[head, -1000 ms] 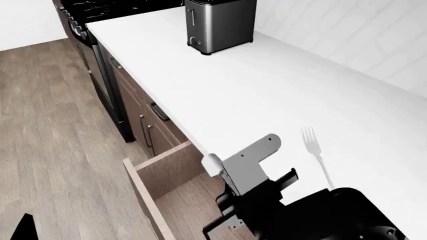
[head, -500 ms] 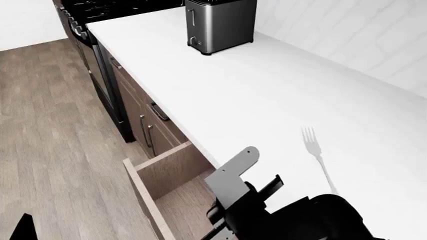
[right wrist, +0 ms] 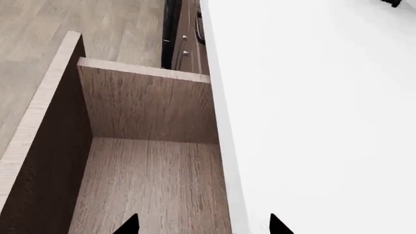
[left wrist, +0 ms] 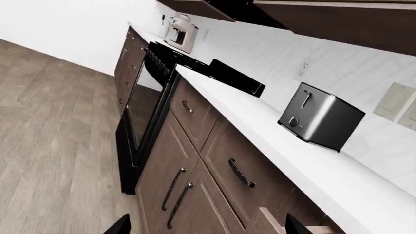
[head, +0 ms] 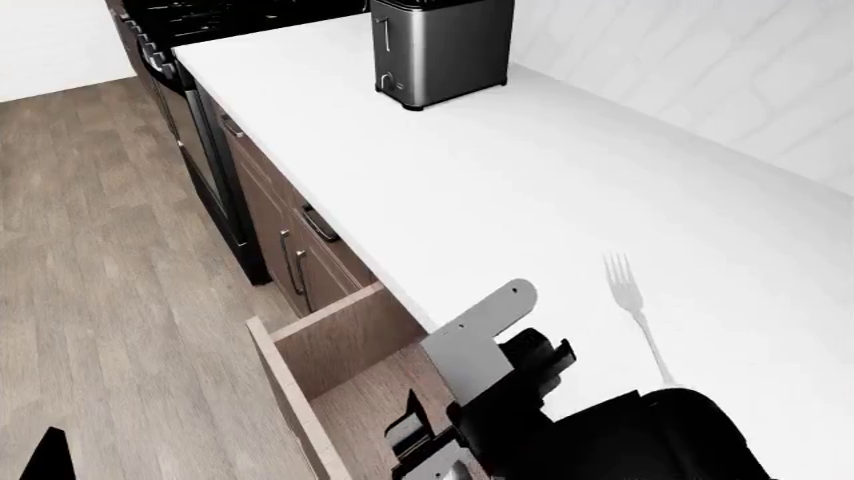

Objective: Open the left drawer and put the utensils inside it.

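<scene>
1. The left drawer (head: 340, 370) is pulled open at the lower left of the head view, jutting out from under the white tabletop (head: 534, 190) edge; its plain brown wood floor and inner walls are bare where they show but for the end of a pale grey utensil, and its near part is hidden behind the dark arm. In the right wrist view the drawer (right wrist: 146, 161) fills the lower left, showing only bare wood
2. The fork (head: 630, 305), slim and silver, lies flat on the tabletop at the lower right of the head view, tines toward the top of the frame
3. The spatula's end shows in the drawer at the bottom of the head view, by the right gripper
</scene>
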Controlling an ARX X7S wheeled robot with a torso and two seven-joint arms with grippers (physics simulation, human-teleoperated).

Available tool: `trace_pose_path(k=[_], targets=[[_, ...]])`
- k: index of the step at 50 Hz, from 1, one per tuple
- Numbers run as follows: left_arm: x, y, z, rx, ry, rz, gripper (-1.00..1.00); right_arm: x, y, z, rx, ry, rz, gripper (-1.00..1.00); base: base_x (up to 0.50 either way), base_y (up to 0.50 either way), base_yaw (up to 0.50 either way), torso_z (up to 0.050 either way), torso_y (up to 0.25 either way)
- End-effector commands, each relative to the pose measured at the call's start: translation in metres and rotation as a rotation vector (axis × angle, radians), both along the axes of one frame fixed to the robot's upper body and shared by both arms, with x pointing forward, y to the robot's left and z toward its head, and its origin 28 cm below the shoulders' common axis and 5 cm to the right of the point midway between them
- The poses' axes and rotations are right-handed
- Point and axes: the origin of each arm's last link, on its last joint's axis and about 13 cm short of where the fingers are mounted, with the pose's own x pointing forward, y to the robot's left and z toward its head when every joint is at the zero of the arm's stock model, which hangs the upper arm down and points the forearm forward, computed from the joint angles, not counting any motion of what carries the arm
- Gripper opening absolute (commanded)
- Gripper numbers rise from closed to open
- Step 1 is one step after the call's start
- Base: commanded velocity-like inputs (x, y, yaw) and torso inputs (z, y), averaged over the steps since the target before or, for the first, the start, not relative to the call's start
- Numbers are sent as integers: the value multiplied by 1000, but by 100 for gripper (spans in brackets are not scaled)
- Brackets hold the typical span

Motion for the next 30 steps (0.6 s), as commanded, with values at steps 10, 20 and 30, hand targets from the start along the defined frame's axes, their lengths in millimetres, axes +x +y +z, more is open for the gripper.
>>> trace_pose_path(k=[10,20,30], targets=[[1,0,2,3,3,-5,100,34,-37,48,143,-115,-278,100,0,0,0,0,0],[1,0,2,4,5,-4,100,29,-42,47,90,-92,-351,100,0,0,0,0,0],[0,0,1,5,9,-2,100,28,-55,45,52,-11,-467,100,0,0,0,0,0]])
